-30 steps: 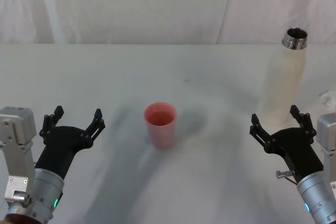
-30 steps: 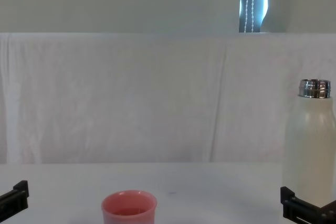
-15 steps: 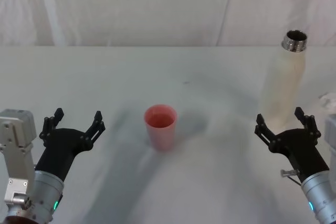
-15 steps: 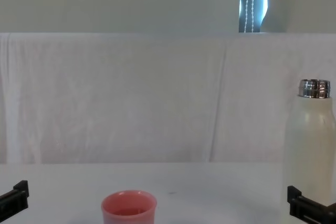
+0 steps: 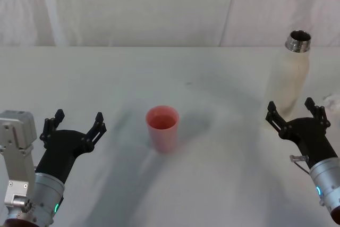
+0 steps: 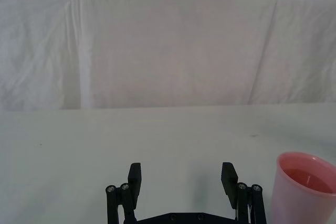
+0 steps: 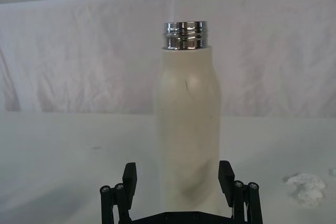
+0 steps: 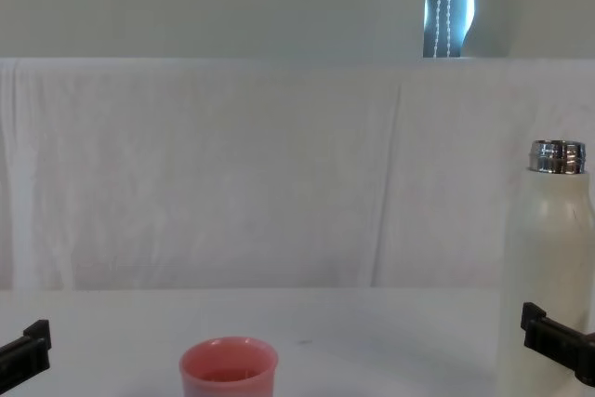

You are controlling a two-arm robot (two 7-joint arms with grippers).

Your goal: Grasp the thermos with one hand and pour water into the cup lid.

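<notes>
We are seeing the thermos (image 5: 288, 78) standing upright at the desk's (image 5: 212, 174) right, well apart from the cup lid (image 5: 162, 128) at the middle. We are holding the right gripper (image 5: 294, 114) just before the thermos base, fingers spread apart on either side, not touching. Our left gripper (image 5: 73, 124) is hovering left of the cup lid, fingers apart.

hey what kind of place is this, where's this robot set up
Probably a lab or test bench, not a home. A plain white table backed by a white sheet, holding little more than the thermos and pink cup lid in front of the two grippers.
</notes>
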